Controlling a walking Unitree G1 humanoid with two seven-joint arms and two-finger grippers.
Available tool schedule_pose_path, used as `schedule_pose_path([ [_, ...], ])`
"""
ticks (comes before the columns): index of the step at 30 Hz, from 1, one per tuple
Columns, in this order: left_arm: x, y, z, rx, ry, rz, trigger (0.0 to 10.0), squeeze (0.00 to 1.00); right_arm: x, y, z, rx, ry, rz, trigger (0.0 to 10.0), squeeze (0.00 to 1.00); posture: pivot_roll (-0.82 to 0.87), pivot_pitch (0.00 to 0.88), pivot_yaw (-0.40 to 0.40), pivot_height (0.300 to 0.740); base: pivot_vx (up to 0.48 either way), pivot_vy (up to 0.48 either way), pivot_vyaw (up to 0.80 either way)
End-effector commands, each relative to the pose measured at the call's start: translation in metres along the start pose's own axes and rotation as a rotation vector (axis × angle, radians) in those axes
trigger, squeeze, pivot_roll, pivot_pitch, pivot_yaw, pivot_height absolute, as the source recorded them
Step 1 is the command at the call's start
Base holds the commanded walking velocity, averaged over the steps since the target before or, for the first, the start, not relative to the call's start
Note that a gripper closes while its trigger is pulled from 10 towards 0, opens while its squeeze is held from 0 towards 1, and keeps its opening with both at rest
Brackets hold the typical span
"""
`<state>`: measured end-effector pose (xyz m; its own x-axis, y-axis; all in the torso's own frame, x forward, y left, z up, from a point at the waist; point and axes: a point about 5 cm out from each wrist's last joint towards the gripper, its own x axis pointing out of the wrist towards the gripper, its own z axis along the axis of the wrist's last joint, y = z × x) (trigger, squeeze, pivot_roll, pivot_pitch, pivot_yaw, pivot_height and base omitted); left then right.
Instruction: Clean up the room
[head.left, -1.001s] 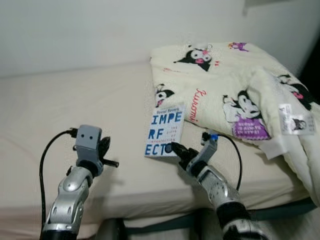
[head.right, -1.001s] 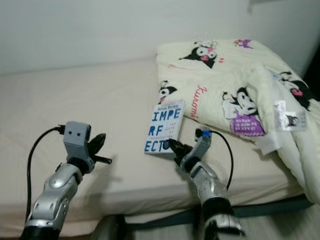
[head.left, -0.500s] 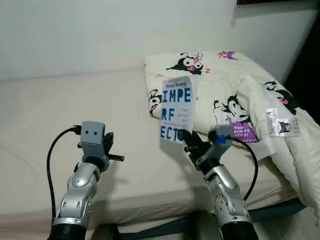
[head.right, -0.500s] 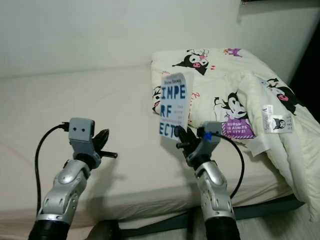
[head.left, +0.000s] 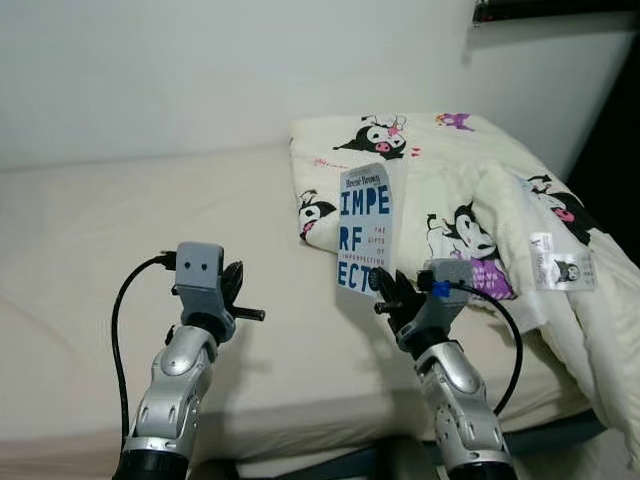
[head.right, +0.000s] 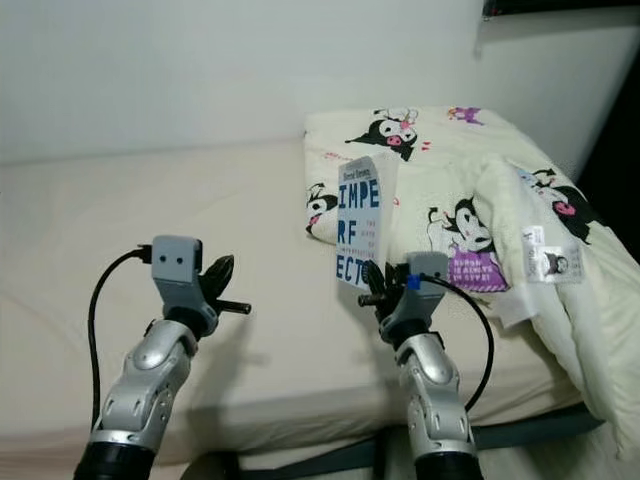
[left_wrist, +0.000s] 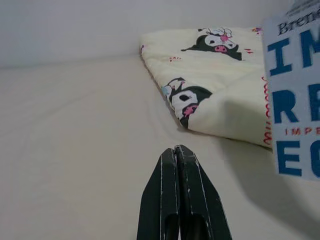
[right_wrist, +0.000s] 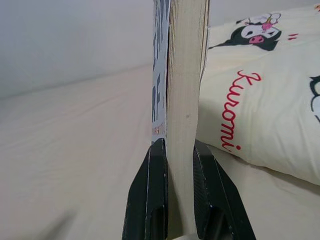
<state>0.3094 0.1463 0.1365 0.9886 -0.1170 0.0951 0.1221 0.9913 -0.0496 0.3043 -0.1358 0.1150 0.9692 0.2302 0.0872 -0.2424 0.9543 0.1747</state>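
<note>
We hold a white paperback book with large blue letters on its cover (head.left: 366, 230) upright in our right tool (right_wrist: 172, 150), the two black fingers (right_wrist: 150, 195) pressed against the front cover and the back of the page block at its lower edge. The book stands clear above the cream-coloured bed mattress (head.left: 90, 240), just in front of the near corner of the folded cream quilt printed with black-and-pink cartoon figures (head.left: 440, 170). That quilt lies on the bed's far right part, and a rumpled fold of it with a small white tag (head.left: 552, 262) drapes toward the right edge of the bed. Our left tool (left_wrist: 178, 150) hovers over the bare mattress to the left of the book, well apart from it, with its black fingers pressed together and gripping nothing. A black cable (head.left: 125, 300) loops from the grey camera block on the left wrist (head.left: 200, 270), and a similar cable (head.left: 505, 320) curves beside the right wrist. A plain white wall (head.left: 200, 70) rises behind the bed.
</note>
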Motion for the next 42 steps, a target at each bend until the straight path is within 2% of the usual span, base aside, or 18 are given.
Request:
schedule_pose_path([
  [1,-0.003,-0.001,-0.001,-0.004,-0.009,-0.002,10.0,0.00,0.002,0.005,0.008,-0.019,-0.041,0.014,10.0,0.00,-0.02,0.000,0.013,0.635,0.000,0.000,0.00],
  [8,-0.003,0.001,0.002,-0.048,-0.031,0.022,10.0,0.00,0.001,0.007,0.007,-0.026,-0.024,0.012,10.0,0.00,-0.02,0.000,0.008,0.655,0.000,0.000,0.00],
  [14,-0.006,0.004,-0.002,-0.082,0.000,0.032,10.0,0.00,0.001,0.012,0.005,-0.031,-0.005,0.031,10.0,0.00,-0.02,0.000,0.004,0.680,0.000,0.000,0.00],
  [29,-0.007,0.009,-0.004,-0.036,-0.003,0.056,10.0,0.00,0.001,0.016,0.002,-0.042,0.017,0.051,10.0,0.00,-0.02,0.000,0.003,0.730,0.000,0.000,0.00],
  [32,-0.007,0.010,-0.004,-0.022,0.006,0.054,10.0,0.00,0.000,0.016,0.000,-0.060,0.038,0.050,10.0,0.00,-0.02,0.000,0.004,0.740,0.000,0.000,0.00],
  [33,-0.007,0.011,-0.006,-0.018,0.017,0.053,10.0,0.00,0.000,0.014,-0.007,-0.079,0.077,0.043,10.0,0.00,-0.02,0.000,0.005,0.740,0.000,0.000,0.00],
  [34,-0.008,0.012,-0.008,-0.016,0.030,0.059,10.0,0.00,-0.002,0.012,-0.015,-0.140,0.123,0.038,10.0,0.00,-0.01,0.000,0.006,0.740,0.000,0.000,0.00],
  [35,-0.008,0.012,-0.008,-0.016,0.030,0.059,10.0,0.00,-0.002,0.012,-0.015,-0.140,0.123,0.038,10.0,0.00,-0.01,0.000,0.006,0.740,0.000,0.000,0.00],
  [36,-0.008,0.012,-0.010,-0.014,0.040,0.063,10.0,0.00,-0.003,0.010,-0.020,-0.185,0.155,0.035,10.0,0.00,-0.01,0.000,0.006,0.740,0.000,0.000,0.00],
  [39,-0.009,0.014,-0.012,0.005,0.052,0.070,10.0,0.00,-0.004,0.009,-0.023,-0.212,0.157,0.021,10.0,0.00,-0.01,0.000,0.007,0.740,0.000,0.000,0.00],
  [42,-0.008,0.014,-0.013,0.011,0.056,0.069,10.0,0.00,-0.004,0.008,-0.022,-0.201,0.146,0.009,10.0,0.00,-0.01,0.000,0.009,0.740,0.000,0.000,0.00],
])
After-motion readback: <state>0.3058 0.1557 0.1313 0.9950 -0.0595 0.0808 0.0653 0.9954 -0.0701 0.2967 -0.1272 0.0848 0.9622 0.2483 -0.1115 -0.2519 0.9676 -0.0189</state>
